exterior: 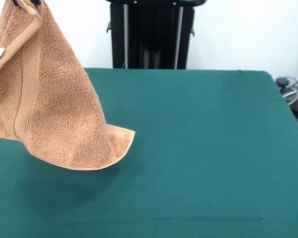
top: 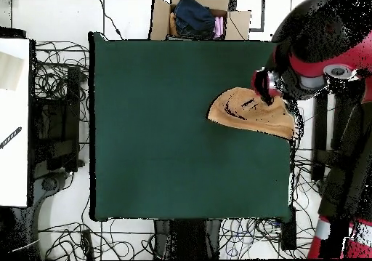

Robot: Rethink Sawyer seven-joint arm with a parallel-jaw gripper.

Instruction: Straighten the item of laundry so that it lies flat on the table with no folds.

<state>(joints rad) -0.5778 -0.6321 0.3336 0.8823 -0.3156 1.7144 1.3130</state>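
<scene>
Towel [exterior: 54, 99] hangs by its top edge at the front view's upper left, where the fingers [exterior: 26, 2] are clamped on it, its curled lower corner just over the counter [exterior: 203, 148], which stretches bare to the right. Overhead, it bunches beside the arm [top: 320, 62] near one counter edge, green cloth open elsewhere.

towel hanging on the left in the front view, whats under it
Only bare green table and the towel's shadow lie under the towel; it hangs lifted from its top corner, lower edge curling clear of the cloth. The gripper barely shows at the top edge, so its grip is hidden.
</scene>
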